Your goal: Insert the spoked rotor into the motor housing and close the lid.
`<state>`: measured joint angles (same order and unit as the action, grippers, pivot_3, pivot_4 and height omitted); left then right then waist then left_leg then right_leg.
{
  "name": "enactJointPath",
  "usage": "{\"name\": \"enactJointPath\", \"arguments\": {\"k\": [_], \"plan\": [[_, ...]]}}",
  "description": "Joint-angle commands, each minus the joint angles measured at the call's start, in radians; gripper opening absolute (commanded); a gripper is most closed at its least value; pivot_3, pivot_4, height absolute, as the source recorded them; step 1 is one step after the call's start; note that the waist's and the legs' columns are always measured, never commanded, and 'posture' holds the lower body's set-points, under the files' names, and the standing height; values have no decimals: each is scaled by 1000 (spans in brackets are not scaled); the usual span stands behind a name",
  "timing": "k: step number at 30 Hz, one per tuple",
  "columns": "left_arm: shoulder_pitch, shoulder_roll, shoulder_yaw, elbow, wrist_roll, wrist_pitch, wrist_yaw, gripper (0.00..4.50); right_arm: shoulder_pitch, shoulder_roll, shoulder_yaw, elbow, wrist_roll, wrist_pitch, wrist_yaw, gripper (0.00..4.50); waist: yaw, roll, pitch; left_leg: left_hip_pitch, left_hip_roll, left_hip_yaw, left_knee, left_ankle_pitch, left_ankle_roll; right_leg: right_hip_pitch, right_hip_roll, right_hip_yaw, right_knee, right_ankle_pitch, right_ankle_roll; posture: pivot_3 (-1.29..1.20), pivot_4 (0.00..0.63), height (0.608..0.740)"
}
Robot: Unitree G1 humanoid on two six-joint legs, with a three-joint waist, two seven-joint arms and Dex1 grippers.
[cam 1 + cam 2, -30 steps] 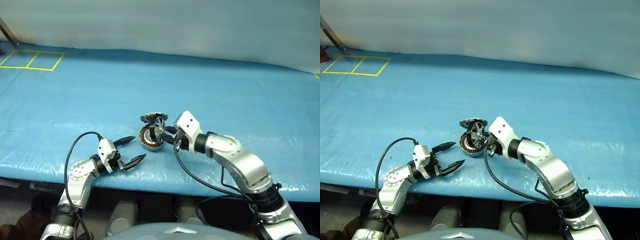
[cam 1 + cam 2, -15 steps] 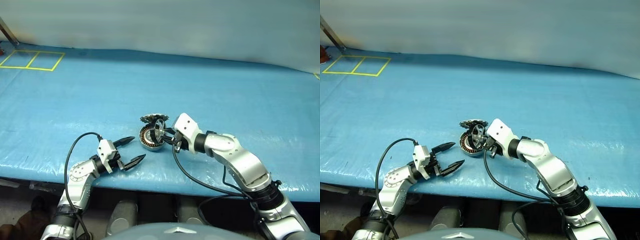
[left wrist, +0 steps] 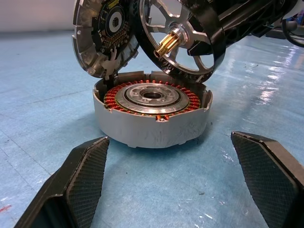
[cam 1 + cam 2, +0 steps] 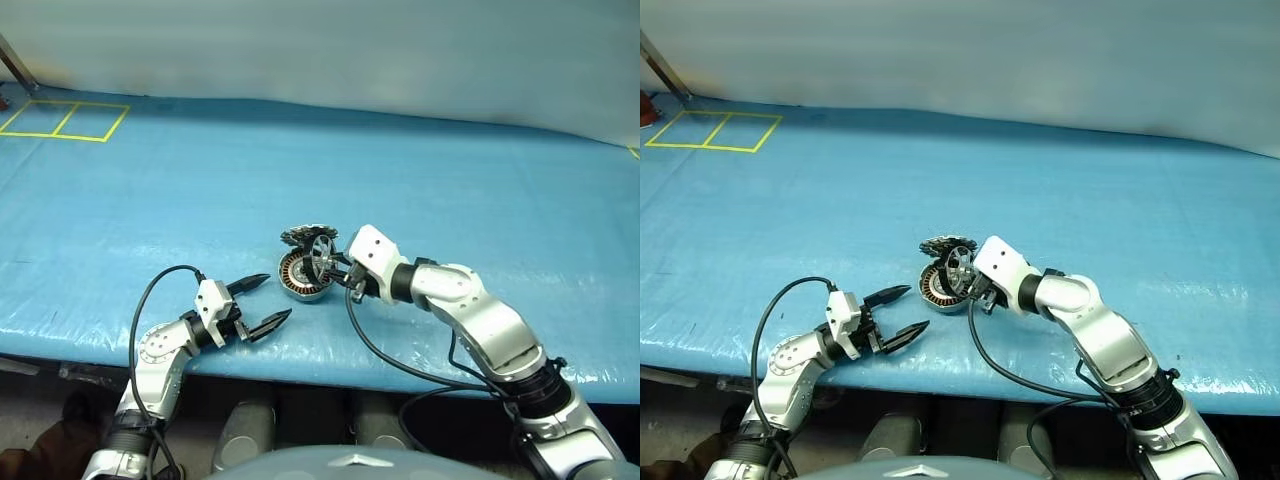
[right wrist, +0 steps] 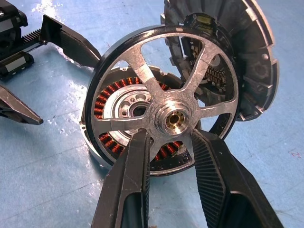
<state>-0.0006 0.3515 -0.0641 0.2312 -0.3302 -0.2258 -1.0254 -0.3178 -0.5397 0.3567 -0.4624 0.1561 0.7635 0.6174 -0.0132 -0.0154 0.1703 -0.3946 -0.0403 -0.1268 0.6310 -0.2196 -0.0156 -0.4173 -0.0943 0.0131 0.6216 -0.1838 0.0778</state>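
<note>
In the left eye view, the left gripper (image 4: 262, 300) hangs over the near edge of the bench (image 4: 470, 180), its 2 black fingers spread wide with nothing between them, pointing toward the motor housing (image 4: 298, 275). The right gripper (image 4: 333, 268) is closed on the spoked rotor (image 4: 322, 258), which stands tilted on edge just above the housing's right side. The lid (image 4: 308, 236) stands raised behind the housing, joined at its far rim. The housing sits near the middle of the bench, closer to the near edge than the far one. The bench is covered in a blue, slightly wrinkled sheet; a yellow outline of 2 boxes (image 4: 62, 120) marks its far left corner, and a pale wall (image 4: 350, 50) runs behind.

In the left wrist view, the left gripper's fingers (image 3: 85, 173) stand far apart on either side of the housing (image 3: 152, 124) without touching it. Copper windings (image 3: 187, 99) ring its inside. The rotor (image 3: 178, 40), with a brass shaft at its hub, hangs tilted above the housing's far rim, and the lid (image 3: 102, 35) leans open beside it.

In the right wrist view, the right gripper's fingers (image 5: 130, 180) pinch the rotor (image 5: 161, 95) by its hub, at the lower spoke. Behind it lie the housing and the raised lid (image 5: 247, 61).
</note>
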Motion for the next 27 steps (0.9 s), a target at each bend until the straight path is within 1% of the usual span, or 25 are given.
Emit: {"name": "enactJointPath", "arguments": {"k": [1,16,20,27], "plan": [[5,-10,-5,-38,-2,-12,6,4500,-18,-9,11,-34,-17,-12,10,1232,0,0,0,0,0,0,0,0,0,0,0,0,0,0,0,0,150,740],[17,-12,0,-40,4,-26,22,4500,-24,2,34,-5,-38,-5,26,1232,0,0,0,0,0,0,0,0,0,0,0,0,0,0,0,0,150,740],[18,-10,0,-39,6,-27,25,4500,-24,16,27,3,-43,-5,13,2261,0,0,0,0,0,0,0,0,0,0,0,0,0,0,0,0,150,740],[17,-8,-1,-38,8,-24,25,4500,-19,28,18,-7,-39,-2,11,2261,0,0,0,0,0,0,0,0,0,0,0,0,0,0,0,0,150,740]]}}
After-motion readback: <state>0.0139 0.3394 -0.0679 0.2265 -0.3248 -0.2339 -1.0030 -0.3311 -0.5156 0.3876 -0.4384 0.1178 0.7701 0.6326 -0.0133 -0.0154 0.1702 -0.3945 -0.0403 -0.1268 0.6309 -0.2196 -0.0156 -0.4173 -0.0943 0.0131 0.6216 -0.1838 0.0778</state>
